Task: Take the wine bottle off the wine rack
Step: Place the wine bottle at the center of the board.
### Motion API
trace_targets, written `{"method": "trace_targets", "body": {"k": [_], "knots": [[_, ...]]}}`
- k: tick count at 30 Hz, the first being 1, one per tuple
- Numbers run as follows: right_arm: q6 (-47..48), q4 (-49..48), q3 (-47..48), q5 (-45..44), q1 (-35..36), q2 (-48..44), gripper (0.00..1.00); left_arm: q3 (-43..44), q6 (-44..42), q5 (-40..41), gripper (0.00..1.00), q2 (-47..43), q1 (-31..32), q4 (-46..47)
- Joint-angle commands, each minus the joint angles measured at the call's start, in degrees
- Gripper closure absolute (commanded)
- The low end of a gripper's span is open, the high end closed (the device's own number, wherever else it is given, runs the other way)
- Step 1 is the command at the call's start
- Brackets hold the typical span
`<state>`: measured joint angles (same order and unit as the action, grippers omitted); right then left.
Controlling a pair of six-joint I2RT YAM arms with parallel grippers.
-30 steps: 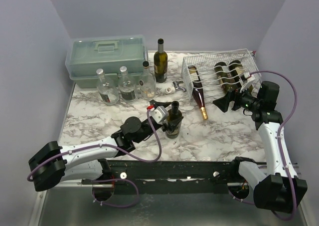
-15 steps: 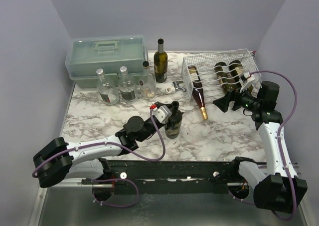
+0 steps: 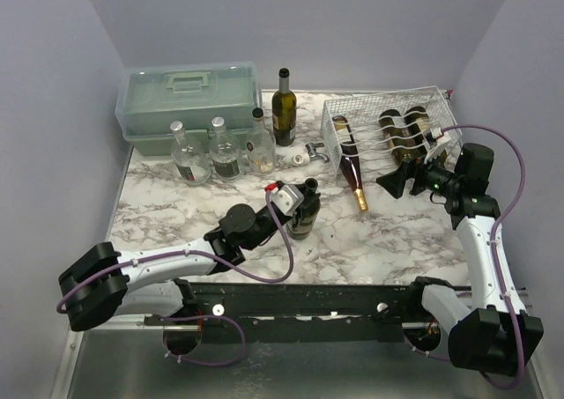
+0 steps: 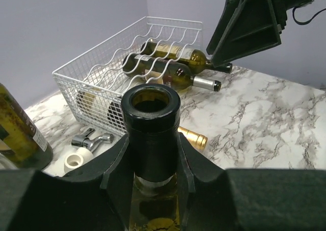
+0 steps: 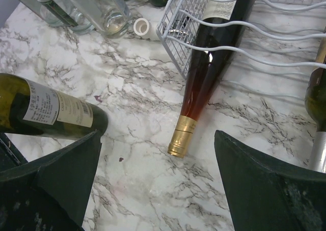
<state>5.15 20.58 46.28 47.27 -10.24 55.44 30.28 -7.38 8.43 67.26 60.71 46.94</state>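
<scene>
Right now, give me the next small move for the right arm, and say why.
Probably lower the right end effector onto the neck of the gold-capped bottle and close. Its jaws stand open just in front of the wine rack, and that neck pokes out of the rack over the table, between the fingers in the wrist view.

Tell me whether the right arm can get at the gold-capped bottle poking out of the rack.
Probably yes. The right gripper hangs open just in front of the rack. The gold-capped bottle pokes its neck out over the table towards it, and nothing stands between them.
</scene>
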Motion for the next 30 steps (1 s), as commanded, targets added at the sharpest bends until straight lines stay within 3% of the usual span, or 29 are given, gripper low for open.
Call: {"method": "trace_targets", "body": {"k": [1, 6, 12, 22, 30], "knots": [[1.09, -0.18, -0.09, 0.73, -0.16, -0.36, 0.05, -0.02, 1.62, 3.43, 1.0, -5.85, -1.69, 2.23], [1.25, -0.1, -0.07, 0.56, -0.2, -0.51, 0.05, -2.28, 5.8, 5.82, 1.0, -12.37, -7.05, 1.64], [1.35, -0.1, -0.15, 0.29, -0.18, -0.57, 0.05, -2.56, 9.67, 7.16, 1.0, -19.6, -14.96, -6.77], [1.57, -0.1, -0.14, 0.03, -0.14, -0.32, 0.05, -2.16, 4.39, 13.23, 1.0, -27.61, -23.6, -17.03], [1.69, 0.03, -0.21, -0.07, -0.18, -0.35, 0.05, -2.49, 3.36, 18.93, 1.0, -30.56, -30.88, -19.16]]}}
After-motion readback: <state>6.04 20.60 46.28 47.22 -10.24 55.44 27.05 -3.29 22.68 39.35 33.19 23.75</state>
